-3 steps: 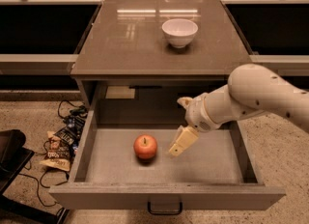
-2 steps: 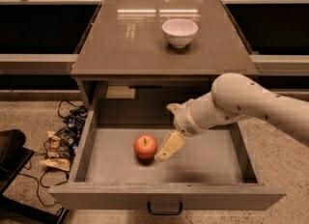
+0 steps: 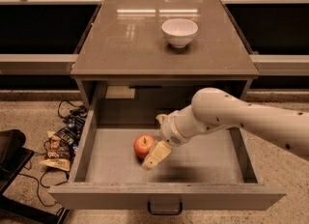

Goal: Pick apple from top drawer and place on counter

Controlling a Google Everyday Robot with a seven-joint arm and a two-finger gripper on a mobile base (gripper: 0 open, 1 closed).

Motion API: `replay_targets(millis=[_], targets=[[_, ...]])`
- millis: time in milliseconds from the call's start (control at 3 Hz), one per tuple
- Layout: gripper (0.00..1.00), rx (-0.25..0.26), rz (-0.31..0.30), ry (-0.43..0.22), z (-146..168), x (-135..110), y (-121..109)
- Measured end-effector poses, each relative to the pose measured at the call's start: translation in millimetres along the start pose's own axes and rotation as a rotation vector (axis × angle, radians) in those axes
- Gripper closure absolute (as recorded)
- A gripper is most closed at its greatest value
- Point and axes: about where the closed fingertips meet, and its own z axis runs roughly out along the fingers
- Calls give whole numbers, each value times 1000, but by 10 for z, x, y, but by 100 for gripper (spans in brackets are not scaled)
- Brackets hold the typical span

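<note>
— Well, nearest us the top drawer (image 3: 96,201) is pulled wide open, with its loop handle (image 3: 165,209) facing this way.

— And the apple?

— The apple (image 3: 144,146) sits on the drawer floor, left of the middle, stem up. The gripper (image 3: 153,142) is down inside the drawer just to its right. The fingers are apart: one pale finger (image 3: 155,155) lies against the apple's near right side, and the other shows as a stub on the far side. Nothing is clamped yet.

— So what makes this grab go well?

— I'd say the fruit has to sit squarely between the fingers before they close. From here the hand looks a touch too far right, so a squeeze now could nudge the apple away leftward, and being round it would roll. It should shift left, close gently, then lift straight up clear of the drawer walls.

— And afterwards?

— The arm (image 3: 241,119) reaches in from the right. Beyond it is the counter (image 3: 125,49), glossy and flat, with a white bowl (image 3: 179,32) just right of the middle. The near left part looks the safer place to put the apple down
</note>
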Motion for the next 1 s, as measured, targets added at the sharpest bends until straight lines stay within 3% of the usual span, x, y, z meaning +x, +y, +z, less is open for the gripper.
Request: replay_targets(millis=[333, 667, 1000], targets=[[2, -15, 9, 2, 192, 37, 56], [18, -42, 9, -13, 390, 16, 123], [41, -74, 7, -43, 575, -53, 173]])
